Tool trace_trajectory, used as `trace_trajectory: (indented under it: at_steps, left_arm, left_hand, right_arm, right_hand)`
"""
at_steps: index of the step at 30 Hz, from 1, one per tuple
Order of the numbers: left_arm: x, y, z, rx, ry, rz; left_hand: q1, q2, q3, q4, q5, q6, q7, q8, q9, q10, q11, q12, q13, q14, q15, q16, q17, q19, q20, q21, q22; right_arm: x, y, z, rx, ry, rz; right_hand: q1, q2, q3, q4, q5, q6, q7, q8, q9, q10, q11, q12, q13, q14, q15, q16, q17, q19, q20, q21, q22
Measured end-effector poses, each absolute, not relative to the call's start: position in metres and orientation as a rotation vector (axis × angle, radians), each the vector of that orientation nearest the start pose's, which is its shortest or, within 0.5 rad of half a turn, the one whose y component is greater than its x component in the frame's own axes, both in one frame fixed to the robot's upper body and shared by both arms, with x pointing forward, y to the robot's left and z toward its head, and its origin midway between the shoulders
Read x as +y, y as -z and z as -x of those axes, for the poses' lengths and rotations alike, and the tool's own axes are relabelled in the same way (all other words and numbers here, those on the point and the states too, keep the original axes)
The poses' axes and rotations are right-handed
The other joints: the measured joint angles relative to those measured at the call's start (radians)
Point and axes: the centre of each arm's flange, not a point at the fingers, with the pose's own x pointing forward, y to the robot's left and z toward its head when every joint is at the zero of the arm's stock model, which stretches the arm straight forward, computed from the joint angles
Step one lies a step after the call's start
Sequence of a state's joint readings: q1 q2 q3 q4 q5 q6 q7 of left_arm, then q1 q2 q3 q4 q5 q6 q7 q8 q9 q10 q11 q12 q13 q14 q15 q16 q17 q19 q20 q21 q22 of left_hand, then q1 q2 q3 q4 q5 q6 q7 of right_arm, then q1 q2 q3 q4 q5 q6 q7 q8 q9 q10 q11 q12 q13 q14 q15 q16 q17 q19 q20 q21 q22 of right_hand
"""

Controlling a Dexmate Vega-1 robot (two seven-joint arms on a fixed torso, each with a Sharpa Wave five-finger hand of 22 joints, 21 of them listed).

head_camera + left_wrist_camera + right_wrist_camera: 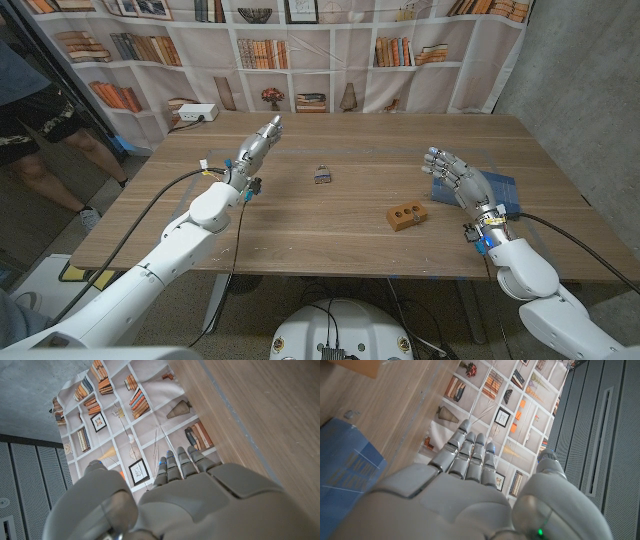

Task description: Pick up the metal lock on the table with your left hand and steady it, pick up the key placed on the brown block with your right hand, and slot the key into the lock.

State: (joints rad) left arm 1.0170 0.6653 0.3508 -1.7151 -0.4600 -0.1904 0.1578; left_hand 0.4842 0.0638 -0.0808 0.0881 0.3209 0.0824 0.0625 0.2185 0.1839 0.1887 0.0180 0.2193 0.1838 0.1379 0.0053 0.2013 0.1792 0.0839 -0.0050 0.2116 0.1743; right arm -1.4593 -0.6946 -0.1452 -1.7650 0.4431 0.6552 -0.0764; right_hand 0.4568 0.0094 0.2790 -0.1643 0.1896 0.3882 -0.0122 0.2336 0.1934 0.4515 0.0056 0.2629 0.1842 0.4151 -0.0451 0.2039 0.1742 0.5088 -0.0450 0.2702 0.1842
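Note:
The small metal lock (322, 176) lies on the wooden table (330, 225) near its middle. The brown block (406, 215) sits to the lock's right and nearer me; the key on it is too small to make out. My left hand (255, 148) hovers left of the lock with fingers stretched out and holds nothing. My right hand (457, 178) stands right of the block, fingers side by side and empty. The left wrist view has my left hand (175, 495) with straight fingers, and the right wrist view has my right hand (465, 475) likewise.
A blue mat (497, 190) lies under my right hand, also seen as the blue mat (347, 472). A white power strip (195, 114) sits at the table's far left corner. A bookshelf backdrop (330, 50) hangs behind the table. A person (35, 110) stands at the left.

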Motion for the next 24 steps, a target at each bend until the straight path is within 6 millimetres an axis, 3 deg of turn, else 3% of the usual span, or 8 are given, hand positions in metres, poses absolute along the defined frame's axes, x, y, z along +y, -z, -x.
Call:
trace_trajectory:
  at_steps: [14,24]
  left_arm:
    - [0.254,0.004,-0.571,-0.67,0.176,-0.222]
    - [0.262,0.0,-0.567,-0.682,0.135,-0.22]
  left_hand:
    - [0.007,0.007,0.0,0.0,-0.008,0.004,-0.004,-0.004,0.0,0.004,-0.004,0.0,0.0,0.0,0.0,0.0,0.0,0.0,0.0,0.0,0.0]
    - [0.007,0.007,0.0,0.0,-0.008,0.004,-0.004,-0.004,0.0,0.011,-0.003,0.0,0.0,0.003,-0.004,0.0,0.0,0.002,0.009,-0.005,0.0]
  right_arm:
    - [-0.318,0.125,-0.451,-0.866,-0.141,0.145]
    - [-0.314,0.134,-0.435,-0.889,-0.073,0.227]
  right_hand:
    - [0.023,-0.012,0.004,-0.004,0.0,0.03,-0.006,0.0,0.0,0.03,-0.01,0.007,0.0,0.014,-0.003,0.0,0.0,0.018,-0.003,0.0,0.0]
    - [0.042,-0.013,0.005,-0.004,0.008,0.069,-0.033,0.008,0.0,0.063,-0.043,0.009,0.0,0.03,-0.001,0.0,0.0,0.032,-0.007,-0.001,0.0]
